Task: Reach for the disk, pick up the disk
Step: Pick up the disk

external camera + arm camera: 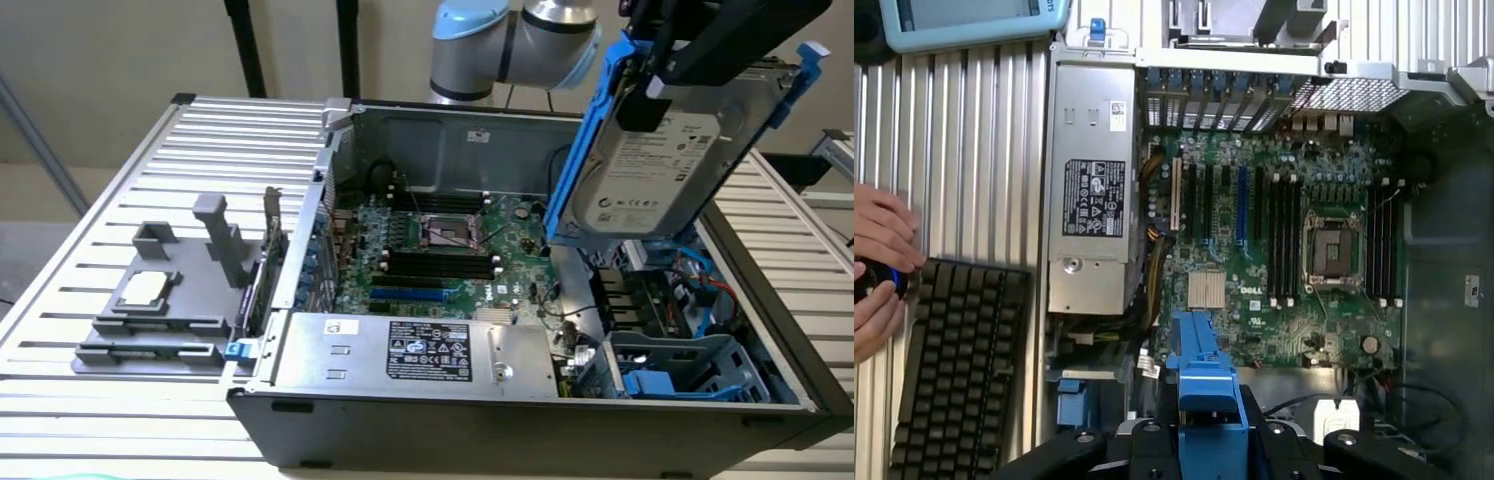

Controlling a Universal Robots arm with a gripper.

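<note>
— Where is the disk?

— Lifted clear above the open computer case, hanging tilted over the drive-bay end, label facing out, its blue bracket along the edges.

— And the gripper?

— Its jaws pinch the disk at the upper end. Seen from the wrist, the bracket sits between the black fingers.

— Anything else?

— Beside the case lie a black keyboard and a person's hands; a grey power supply box sits inside.

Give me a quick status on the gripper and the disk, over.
Gripper shut on the disk, gripping its blue bracket. Disk lifted above the open computer case, hanging label out. Nothing in the way around it.
</note>
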